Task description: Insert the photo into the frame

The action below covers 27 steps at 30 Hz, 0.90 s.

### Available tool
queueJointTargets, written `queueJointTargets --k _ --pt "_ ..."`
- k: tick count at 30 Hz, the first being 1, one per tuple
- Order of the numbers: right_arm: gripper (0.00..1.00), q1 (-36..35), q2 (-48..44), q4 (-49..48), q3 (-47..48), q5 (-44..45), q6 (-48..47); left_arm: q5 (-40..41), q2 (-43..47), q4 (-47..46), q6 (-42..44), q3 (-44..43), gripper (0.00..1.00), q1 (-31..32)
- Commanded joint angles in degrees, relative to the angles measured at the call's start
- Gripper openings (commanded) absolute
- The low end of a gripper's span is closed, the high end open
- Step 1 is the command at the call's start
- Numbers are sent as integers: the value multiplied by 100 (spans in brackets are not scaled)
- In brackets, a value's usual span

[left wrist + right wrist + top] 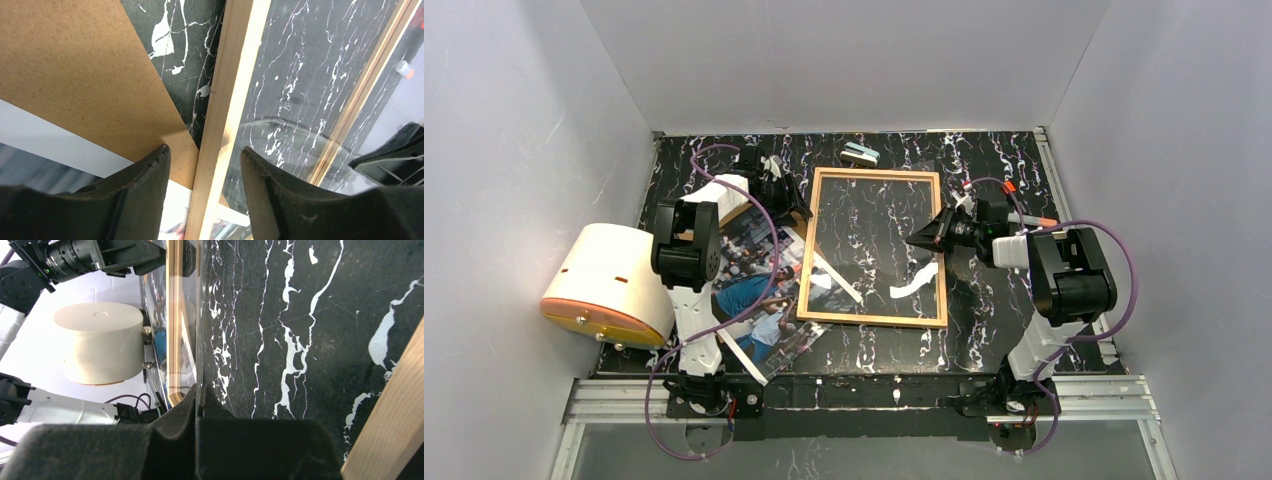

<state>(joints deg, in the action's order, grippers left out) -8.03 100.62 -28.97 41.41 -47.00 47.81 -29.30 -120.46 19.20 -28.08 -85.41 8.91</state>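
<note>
Black marble table (1004, 160) holds a big picture frame (879, 173) with a thin light-wood edge and clear pane, flat in the middle. The shiny colour photo (759, 300) of people in blue lies just left of it. A plain brown board (65, 75) sits at the photo's far end. The left gripper (205, 155) has its fingers apart, one on each side of the frame's left edge. The right gripper (200, 395) has its fingers closed on the clear pane, holding it up.

Bright, even light; wrist close-ups perhaps soft.
</note>
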Motion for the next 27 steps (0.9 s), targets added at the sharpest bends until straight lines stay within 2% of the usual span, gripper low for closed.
queueJointTargets --k 1,9,15,20,22,24,26,27 --pt "1 89 26 -403 -27 18 -12 -160 -62 128 39 112 50 79" --pt "1 91 315 -726 81 -453 -59 -119 -125 128 35 69 48 138" --pt "1 90 174 -1271 -45 -714 -5 -116 -161 128 15 21 47 146" --pt "3 86 134 -1666 -127 -956 140 -112 -203 129 13 5 39 155" --pt "17 91 188 -1483 -72 -921 150 -104 -229 128 13 6 34 171" --pt "35 91 228 -1302 -31 -779 143 -105 -253 128 13 -2 32 186" --pt "49 91 213 -1130 -8 -556 86 -102 -271 128 13 5 32 190" --pt "53 88 207 -997 35 -421 43 -97 -271 128 17 6 32 190"
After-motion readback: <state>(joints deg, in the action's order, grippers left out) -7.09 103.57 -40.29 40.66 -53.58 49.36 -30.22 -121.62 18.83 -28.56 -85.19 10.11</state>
